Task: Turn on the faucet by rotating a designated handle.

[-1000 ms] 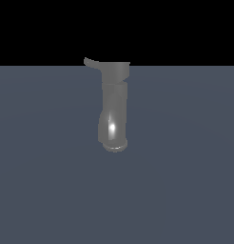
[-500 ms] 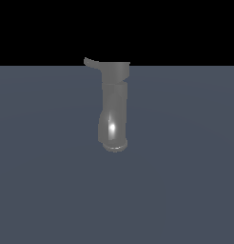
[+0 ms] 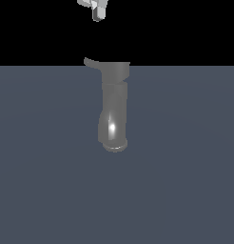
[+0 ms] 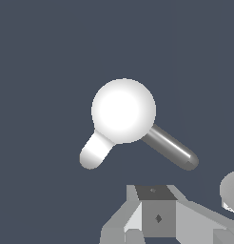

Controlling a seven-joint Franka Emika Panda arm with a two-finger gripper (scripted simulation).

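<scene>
Slate-blue floor (image 3: 185,190), flat and unmarked, fills the lower part of the exterior view; black background lies above it.

Item 1: faucet (image 3: 113,114). Glossy grey metal cylinder standing on the floor, near the middle of the exterior view. The nearer, lower end curves to a round opening with a bright highlight just above its rim. The farther, upper end widens into a cylindrical cap that reaches the line where floor meets black. In the wrist view the faucet (image 4: 122,110) is seen end-on: the cap shows as a washed-out white disc, with a grey cylindrical length running out from beneath it on one side.

Item 2: handle (image 3: 92,62). Thin grey lever, slightly curved, sticking out sideways from the cap toward the exterior view's left. In the wrist view the handle (image 4: 95,152) appears as a short, rounded white stub leaving the disc's edge.

Item 3: gripper (image 3: 96,8). White, cut off by the upper edge of the exterior view, well above the cap and apart from the handle, touching nothing. In the wrist view the gripper (image 4: 157,217) shows only as grey and white blocks; whether the jaws are parted or closed cannot be told, though nothing appears to be held.
</scene>
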